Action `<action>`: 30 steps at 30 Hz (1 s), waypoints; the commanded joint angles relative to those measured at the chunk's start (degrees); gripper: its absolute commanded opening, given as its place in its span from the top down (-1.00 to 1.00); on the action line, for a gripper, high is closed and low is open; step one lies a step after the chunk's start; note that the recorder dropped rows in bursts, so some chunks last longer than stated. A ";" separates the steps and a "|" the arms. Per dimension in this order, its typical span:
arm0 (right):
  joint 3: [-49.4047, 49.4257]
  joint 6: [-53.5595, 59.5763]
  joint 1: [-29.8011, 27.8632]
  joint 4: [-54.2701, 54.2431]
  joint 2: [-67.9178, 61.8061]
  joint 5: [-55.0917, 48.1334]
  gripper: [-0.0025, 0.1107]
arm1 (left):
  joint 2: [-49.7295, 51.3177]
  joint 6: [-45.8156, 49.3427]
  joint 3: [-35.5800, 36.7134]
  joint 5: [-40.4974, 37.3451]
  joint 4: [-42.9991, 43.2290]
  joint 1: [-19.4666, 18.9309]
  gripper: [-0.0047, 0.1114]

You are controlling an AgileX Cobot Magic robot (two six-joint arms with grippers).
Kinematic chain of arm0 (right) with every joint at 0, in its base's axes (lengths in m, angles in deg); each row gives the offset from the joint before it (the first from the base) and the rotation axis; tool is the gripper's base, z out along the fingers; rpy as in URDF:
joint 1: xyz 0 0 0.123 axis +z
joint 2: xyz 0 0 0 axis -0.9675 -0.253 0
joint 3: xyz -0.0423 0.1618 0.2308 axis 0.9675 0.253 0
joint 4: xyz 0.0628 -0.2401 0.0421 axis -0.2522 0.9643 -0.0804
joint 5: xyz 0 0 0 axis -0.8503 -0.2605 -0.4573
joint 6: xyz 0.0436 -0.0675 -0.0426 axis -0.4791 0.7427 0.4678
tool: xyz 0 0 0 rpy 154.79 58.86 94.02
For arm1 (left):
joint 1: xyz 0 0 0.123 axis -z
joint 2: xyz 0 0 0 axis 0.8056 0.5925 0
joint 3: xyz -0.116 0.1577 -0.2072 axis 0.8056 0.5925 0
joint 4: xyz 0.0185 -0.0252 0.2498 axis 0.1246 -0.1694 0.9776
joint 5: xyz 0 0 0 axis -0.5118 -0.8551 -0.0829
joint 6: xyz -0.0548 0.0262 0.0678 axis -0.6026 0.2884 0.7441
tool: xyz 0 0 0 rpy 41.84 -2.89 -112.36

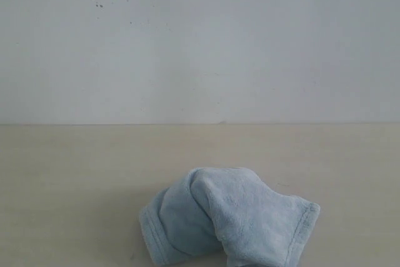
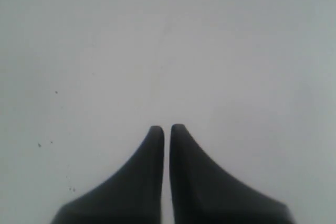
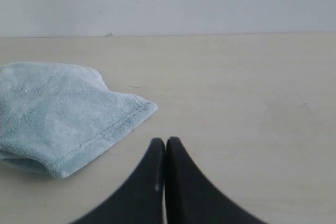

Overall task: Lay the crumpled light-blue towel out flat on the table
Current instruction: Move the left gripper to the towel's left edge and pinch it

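1. The left gripper (image 2: 166,128) has its jaws pressed together and holds nothing. Its camera faces only the speckled white wall (image 1: 200,42), so I'd worry that a reach from there goes in blind and misses the cloth.
2. The towel (image 1: 228,217) sits bunched in a heap on the table (image 1: 75,173), low and a little right of middle in the exterior view, with a hemmed corner poking out on its right. A pinch into the thick middle would likely catch several layers and lift it as one lump.
3. The right gripper (image 3: 165,141) is likewise closed and empty, hanging over bare table near that hemmed corner but apart from it. If it goes in without opening, it will probably just shove the heap along.
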 commanded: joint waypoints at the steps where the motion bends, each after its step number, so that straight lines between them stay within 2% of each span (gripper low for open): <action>1: -0.06 0.13 -0.09 -0.07 0.26 0.25 0.96 | -0.03 -5.60 -0.35 -5.12 0.07 -0.12 0.85; 5: -0.06 0.13 -0.09 -0.07 0.26 0.25 0.96 | -0.03 -9.90 -0.35 -5.25 0.07 -0.12 0.85; 10: -0.06 0.13 -0.09 -0.07 0.26 0.25 0.96 | 0.45 -22.42 -0.35 -7.43 2.57 0.01 0.85; 12: -0.06 0.13 -0.09 -0.07 0.26 0.25 0.96 | 4.01 -29.68 -0.35 -7.44 8.93 0.85 0.85; 14: -0.06 0.13 -0.09 -0.07 0.26 0.25 0.96 | 8.63 -41.37 -0.35 -5.46 18.64 1.87 0.85; 16: -0.06 0.13 -0.09 -0.07 0.26 0.25 0.96 | 15.62 -52.73 -0.44 -0.22 32.93 2.77 0.85; 18: -0.06 0.13 -0.09 -0.07 0.26 0.25 0.96 | 23.35 -59.73 -1.49 5.78 45.06 2.90 0.85; 20: -0.06 0.13 -0.09 -0.07 0.26 0.25 0.96 | 32.78 -62.97 -3.51 8.37 50.83 2.90 0.85; 24: -0.06 0.13 -0.09 -0.07 0.26 0.25 0.96 | 51.39 -61.87 -9.81 9.04 55.73 2.90 0.82; 26: -0.06 0.13 -0.09 -0.07 0.26 0.25 0.96 | 58.35 -61.56 -13.11 10.49 58.85 2.90 0.70; 28: -0.06 0.13 -0.09 -0.07 0.26 0.25 0.96 | 66.27 -61.66 -16.35 12.01 59.63 2.90 0.41; 30: -0.06 0.13 -0.09 -0.07 0.26 0.25 0.96 | 73.14 -61.66 -19.19 11.47 59.63 2.90 0.05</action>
